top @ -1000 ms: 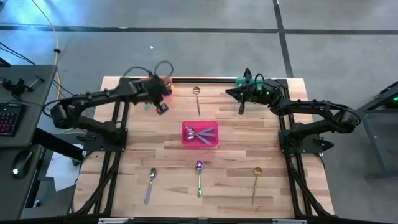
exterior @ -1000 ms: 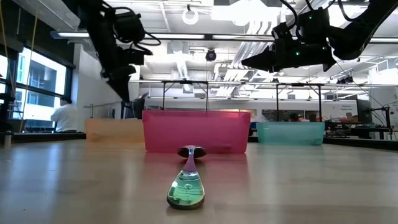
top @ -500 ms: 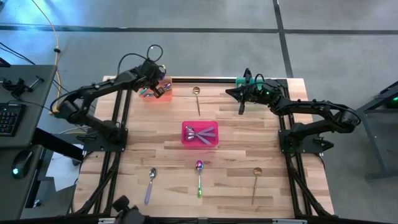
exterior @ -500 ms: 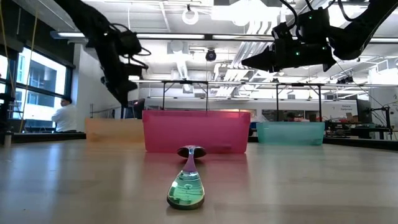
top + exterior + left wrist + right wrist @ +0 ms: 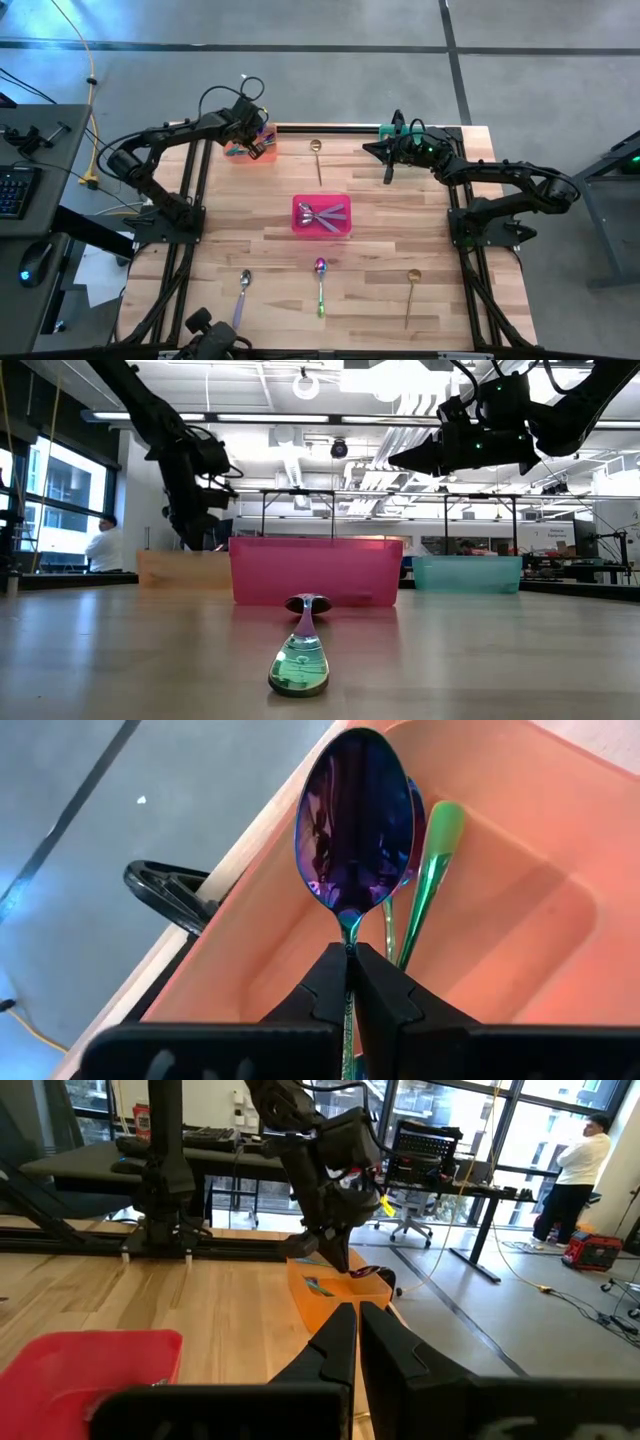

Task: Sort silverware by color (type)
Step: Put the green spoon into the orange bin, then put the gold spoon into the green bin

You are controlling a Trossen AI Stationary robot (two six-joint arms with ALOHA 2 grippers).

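Observation:
My left gripper point(image 5: 256, 148) hangs over the orange bin point(image 5: 243, 152) at the table's far left, shut on an iridescent purple spoon point(image 5: 357, 820). Green-handled spoons point(image 5: 428, 870) lie inside that bin. My right gripper point(image 5: 388, 174) waits shut above the far right of the table, beside the teal bin point(image 5: 392, 130), and touches nothing. Silver spoons lie in the pink bin point(image 5: 321, 215). Flat on the wood lie a gold spoon point(image 5: 317, 158), a lilac-handled spoon point(image 5: 242, 295), an iridescent spoon point(image 5: 320, 283) and another gold spoon point(image 5: 411, 293). My left gripper pinches the spoon's thin handle point(image 5: 347, 942) just behind the bowl, between its two fingers. The fingers slant downward and the spoon runs along them. The bowl point(image 5: 357, 820) sticks out past the fingertips, lifted clear above the inside of the orange bin.
In the low view the pink bin point(image 5: 315, 570) stands mid-table, with the orange bin point(image 5: 183, 568) and the teal bin point(image 5: 467, 573) behind it to either side. A person point(image 5: 100, 548) stands in the room beyond the table. Bare wood lies between the near spoons and the pink bin.
My left gripper has carried the purple spoon toward the table's far left corner and sunk over the orange bin, staying shut on it. My right arm has kept still.

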